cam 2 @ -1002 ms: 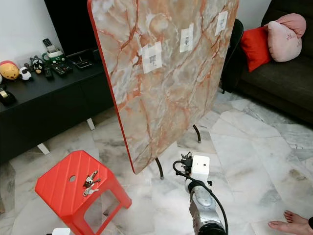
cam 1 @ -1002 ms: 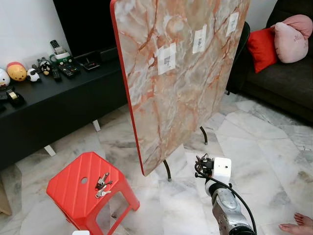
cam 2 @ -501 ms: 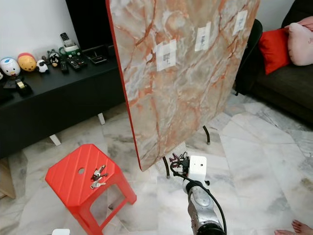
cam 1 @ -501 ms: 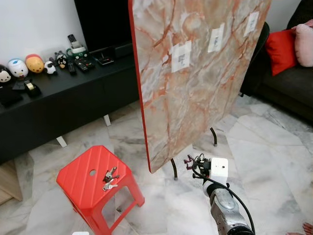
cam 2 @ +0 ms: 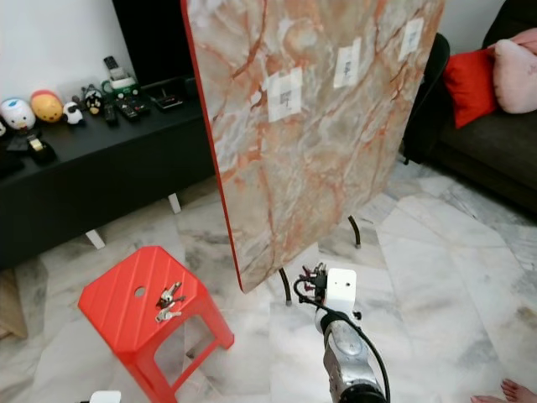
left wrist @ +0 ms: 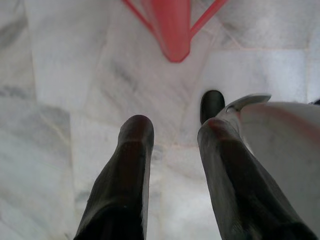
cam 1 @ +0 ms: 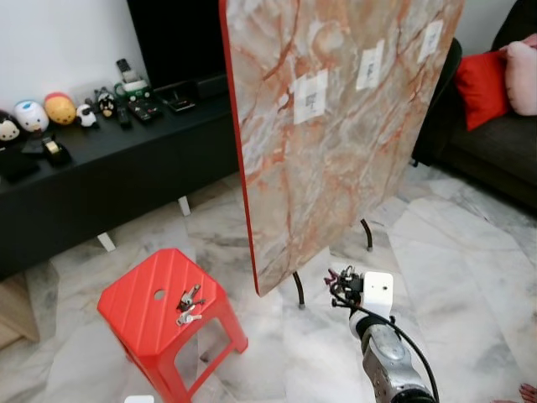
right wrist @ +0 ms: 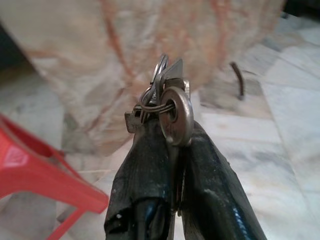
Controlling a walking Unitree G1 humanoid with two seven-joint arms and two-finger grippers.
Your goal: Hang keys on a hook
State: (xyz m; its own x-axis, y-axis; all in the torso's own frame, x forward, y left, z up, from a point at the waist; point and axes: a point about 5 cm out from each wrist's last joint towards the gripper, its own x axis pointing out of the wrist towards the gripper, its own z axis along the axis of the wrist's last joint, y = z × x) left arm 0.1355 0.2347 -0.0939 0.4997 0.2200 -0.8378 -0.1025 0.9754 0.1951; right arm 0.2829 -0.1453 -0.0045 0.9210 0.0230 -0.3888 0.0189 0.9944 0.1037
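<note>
Metal keys (right wrist: 167, 107) pinched between right tool (right wrist: 167, 131) fingertips, tool clamped.

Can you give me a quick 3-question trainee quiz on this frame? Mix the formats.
1. True or false: the right hand is shut on a bunch of keys.
2. Multiple choice: a second set of keys lies on
A. the black TV bench
B. the red stool
C. the sofa
3. Fill in: the left hand hangs with its fingers ____ above the marble floor.

Key:
1. True: the right wrist view shows the ring and keys pinched between the black fingers.
2. B: they sit on the stool's seat, beside its centre hole.
3. Open: there is a clear gap between them and nothing held.
</note>
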